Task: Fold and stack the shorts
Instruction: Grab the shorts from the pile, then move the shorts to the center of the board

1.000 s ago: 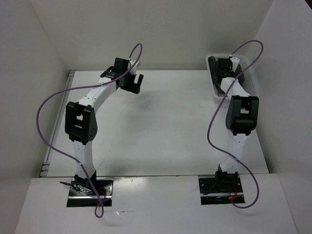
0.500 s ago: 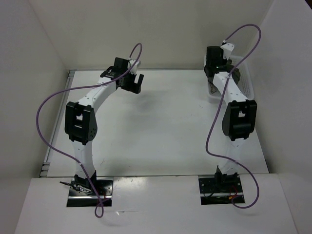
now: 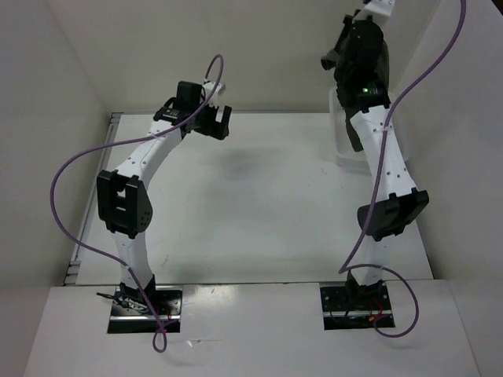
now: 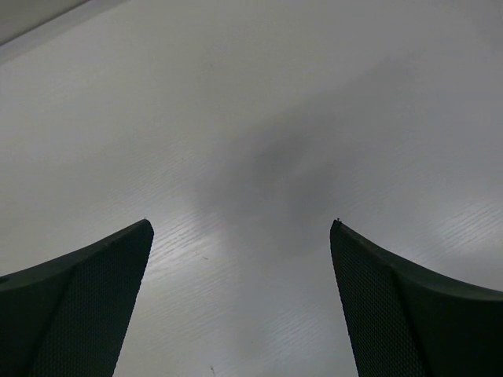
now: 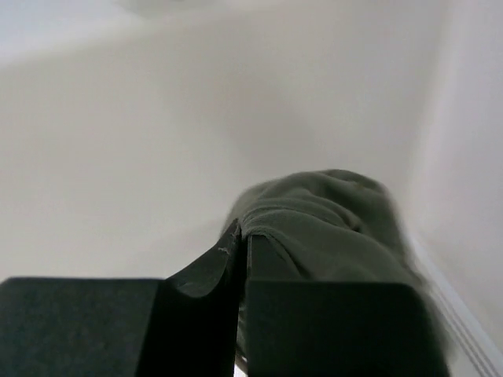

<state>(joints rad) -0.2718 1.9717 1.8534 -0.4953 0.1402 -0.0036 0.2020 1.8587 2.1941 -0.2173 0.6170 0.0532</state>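
The dark olive-green shorts [image 5: 330, 224] are bunched and pinched between the jaws of my right gripper [image 5: 244, 236], which is shut on them. In the top view the right gripper [image 3: 350, 43] is raised high at the back right, above the white basket [image 3: 339, 145], and the shorts [image 3: 369, 59] hang dark under it. My left gripper [image 3: 214, 126] hovers over the back left of the table, open and empty, its two fingers [image 4: 86, 298] wide apart over bare tabletop.
The white basket stands at the back right corner against the right wall. White walls close in the table at the back and both sides. A purple cable [image 3: 78, 169] loops beside each arm.
My right arm has risen steeply out of the basket, lifting the shorts up and back. My left gripper has shifted slightly up and back.
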